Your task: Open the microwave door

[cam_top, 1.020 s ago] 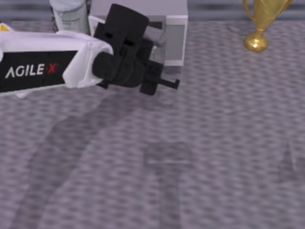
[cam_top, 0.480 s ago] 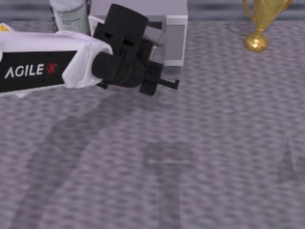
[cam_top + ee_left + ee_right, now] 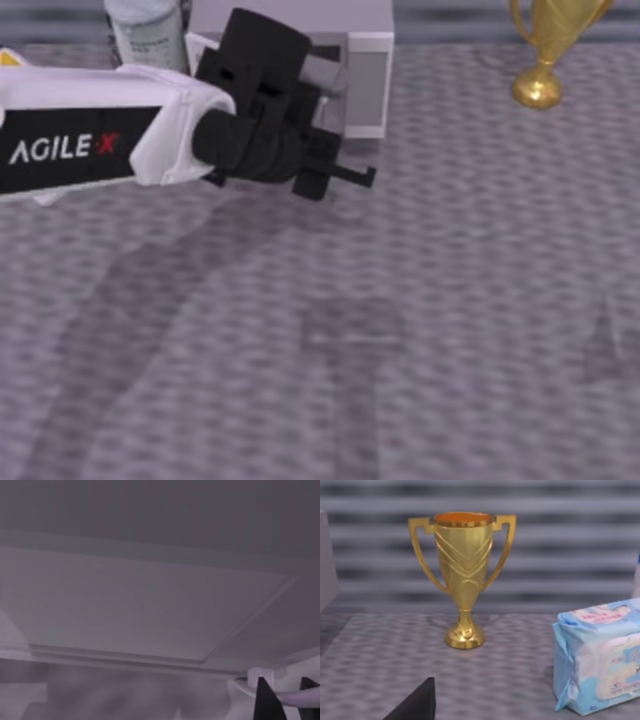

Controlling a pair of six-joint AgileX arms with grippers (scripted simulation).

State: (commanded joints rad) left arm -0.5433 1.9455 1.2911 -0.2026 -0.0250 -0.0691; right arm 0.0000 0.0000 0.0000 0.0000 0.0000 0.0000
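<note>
Grey woven-pattern table (image 3: 470,300) w/ a striped wall behind; work sits at the far edge, left of centre.

Left gripper (image 3: 345,172) reaches in from the table's left edge on the white AgileX arm, its black fingers pointing toward the right, just in front of the microwave's front face. Finger gap: can't tell from above, since the fingers overlap; in the left wrist view only two dark fingertips (image 3: 265,700) show at the frame edge w/ something pale between them, poss. a door edge or handle, not sure. Whether it grips anything: can't tell.

Microwave (image 3: 300,20) stands at the far edge, light grey top, white front trim. Microwave door (image 3: 330,90) is mostly hidden by the wrist from above; the wrist view fills w/ its framed panel (image 3: 150,610), very close. Door angle is hard to read; it looks flush or barely cracked, so the opening seems not yet done. Judgement: approach done, contact prob. made or near; the swing-out pull is what's left.

Beside the microwave, toward the left: white canister (image 3: 148,30). Gold trophy (image 3: 545,45) near the far right corner, well apart from the microwave; pack of wet wipes (image 3: 600,660) near it in the right wrist view.

Right gripper (image 3: 415,705): only a dark finger tip shows, parked, idle; opening can't be told.
</note>
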